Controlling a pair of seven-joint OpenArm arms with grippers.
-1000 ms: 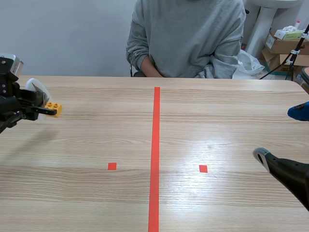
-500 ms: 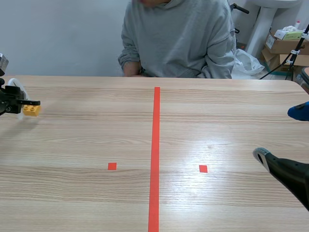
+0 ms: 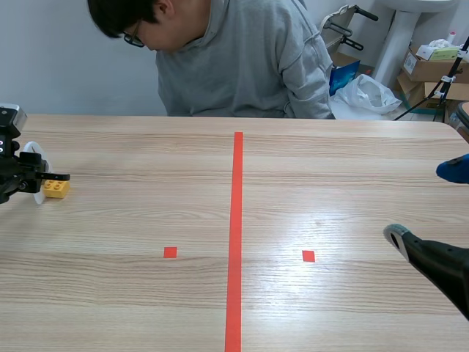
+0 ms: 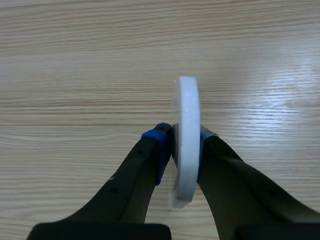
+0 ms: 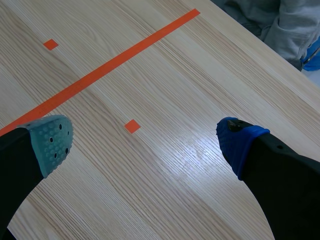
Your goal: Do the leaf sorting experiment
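Scene view: the left gripper (image 3: 35, 178) is seen at the far left of the wooden table (image 3: 330, 183), close to its left edge, and a white disc (image 3: 32, 152) is held in it. In the left wrist view the left gripper (image 4: 182, 145) is clamped on the white disc (image 4: 185, 120). The disc is stood upright on its edge, with its rim turned toward the camera and one blue pad (image 4: 159, 142) pressed against each flat face. A yellow brick (image 3: 56, 189) is seen just right of the disc, directly under a thin black fingertip. Whether the brick is touched by the finger or by the disc cannot be told, and the brick is not shown in the left wrist view. The right gripper (image 3: 425, 204) is placed at the right edge of the table, well apart from the disc and the brick. In the right wrist view the right gripper (image 5: 145, 140) is shown with its fingers spread wide and nothing between them, above bare wood near a small red square (image 5: 132, 126). A long red tape line (image 3: 236, 235) is laid down the middle of the table from near to far. A person in a grey sweatshirt (image 3: 242, 66) is seated at the far side, bent toward the left. Cardboard boxes (image 3: 432, 70) are stacked beyond the far right corner.
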